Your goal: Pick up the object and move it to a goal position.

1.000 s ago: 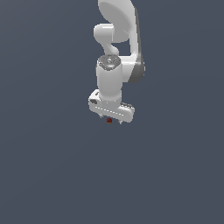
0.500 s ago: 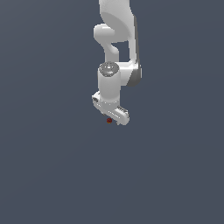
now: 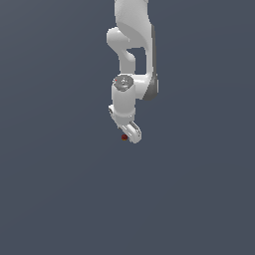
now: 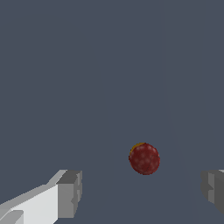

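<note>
Small dark red dimpled ball [image 4: 144, 159] lies untouched between the white claw's [image 3: 130, 133] wide-spread fingers [image 4: 69, 194]; approach continues, needing descent, then closing.

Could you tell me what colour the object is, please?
The object is dark red, pale-speckled, orange-edged; wrist view.

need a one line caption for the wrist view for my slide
Open gripper hovers with a small dark red ball between its two grey fingertips, not yet grasped.
</note>
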Robot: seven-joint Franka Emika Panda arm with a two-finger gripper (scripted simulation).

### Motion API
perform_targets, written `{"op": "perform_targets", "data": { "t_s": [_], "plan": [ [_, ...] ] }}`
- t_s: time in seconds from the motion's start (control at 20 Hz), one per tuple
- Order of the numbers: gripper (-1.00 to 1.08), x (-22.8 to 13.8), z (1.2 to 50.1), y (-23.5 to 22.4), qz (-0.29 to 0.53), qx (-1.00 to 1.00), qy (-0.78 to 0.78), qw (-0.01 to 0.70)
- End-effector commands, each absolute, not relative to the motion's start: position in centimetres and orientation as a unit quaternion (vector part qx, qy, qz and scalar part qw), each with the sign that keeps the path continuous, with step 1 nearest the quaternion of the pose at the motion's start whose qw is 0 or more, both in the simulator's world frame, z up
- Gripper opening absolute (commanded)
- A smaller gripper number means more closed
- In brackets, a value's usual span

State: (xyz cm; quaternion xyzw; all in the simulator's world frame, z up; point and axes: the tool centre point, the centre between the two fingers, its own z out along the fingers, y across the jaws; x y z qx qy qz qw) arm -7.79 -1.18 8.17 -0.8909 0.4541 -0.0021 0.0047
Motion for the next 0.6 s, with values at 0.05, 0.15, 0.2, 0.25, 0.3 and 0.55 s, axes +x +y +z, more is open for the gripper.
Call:
{"op": "perform_targets", "data": {
  "t_s": [0.05, 0.15, 0.2, 0.25, 0.3, 0.55],
  "plan": [
    [1.0, -8.6, 7.5, -1.3, -0.001, -0.875, 0.484, 0.003],
    [1.0, -9.0, 7.2, -1.4, -0.001, -0.868, 0.496, 0.002],
    [1.0, -9.1, 7.1, -1.5, 0.0, -0.865, 0.501, 0.001],
    [1.0, -9.2, 7.0, -1.5, 0.0, -0.863, 0.506, 0.001],
    [1.0, -9.3, 6.9, -1.5, 0.0, -0.861, 0.509, 0.001],
    [1.0, -9.6, 6.7, -1.6, 0.0, -0.856, 0.518, 0.0]
  ]
}}
